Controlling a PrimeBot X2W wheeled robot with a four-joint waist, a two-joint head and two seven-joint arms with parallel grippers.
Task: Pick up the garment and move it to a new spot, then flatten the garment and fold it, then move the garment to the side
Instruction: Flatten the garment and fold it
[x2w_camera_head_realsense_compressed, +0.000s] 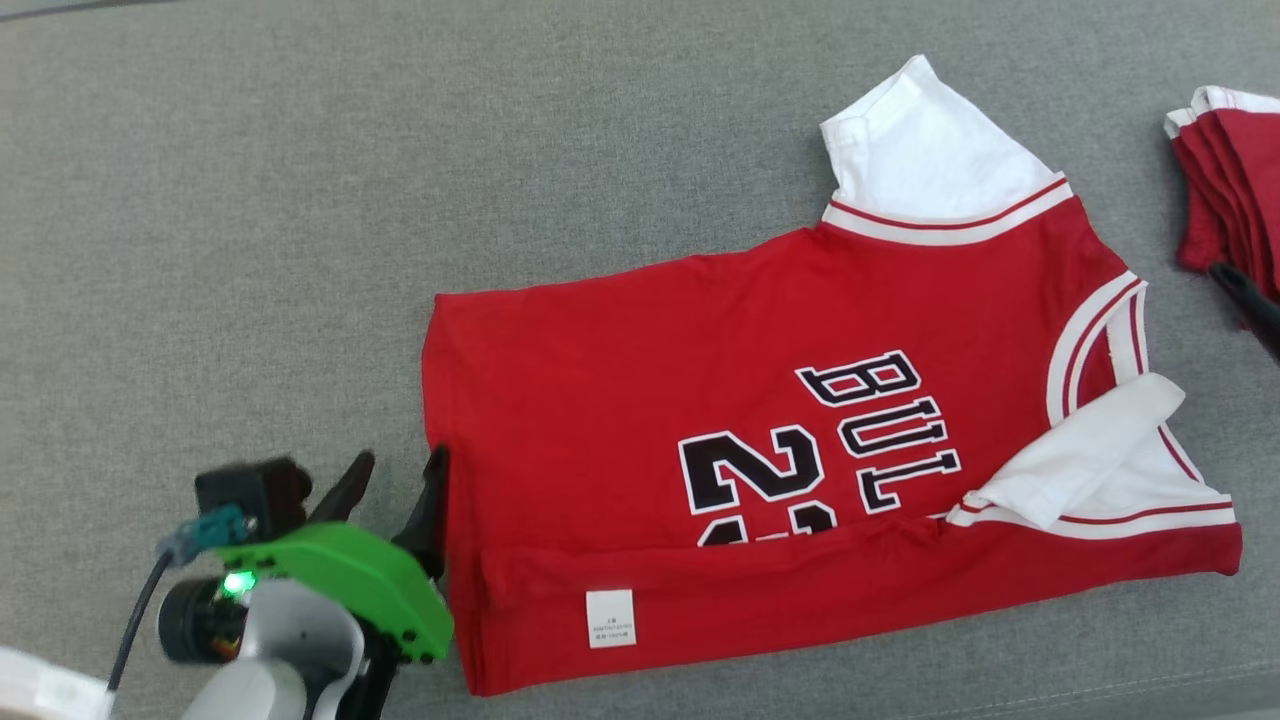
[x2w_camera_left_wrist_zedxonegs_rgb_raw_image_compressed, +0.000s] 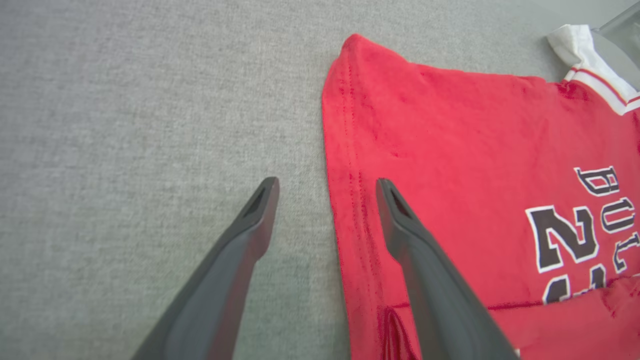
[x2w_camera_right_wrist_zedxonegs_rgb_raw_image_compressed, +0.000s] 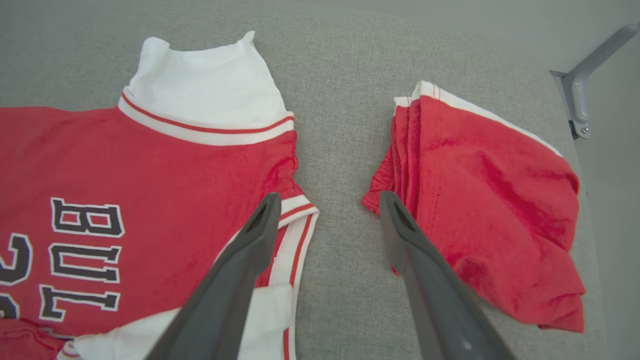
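On the grey tabletop the garment lies flat, one long edge folded over. The left tool, fingers apart, straddles its hem, likely readying a grip for folding; the right tool hangs spread near the collar.

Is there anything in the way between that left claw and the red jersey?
Nothing visible. The left claw is open, one finger over the red jersey near its hem, the other over the grey surface.

Red jersey, white sleeves, black white-edged lettering; grey felt table; red folded stack.
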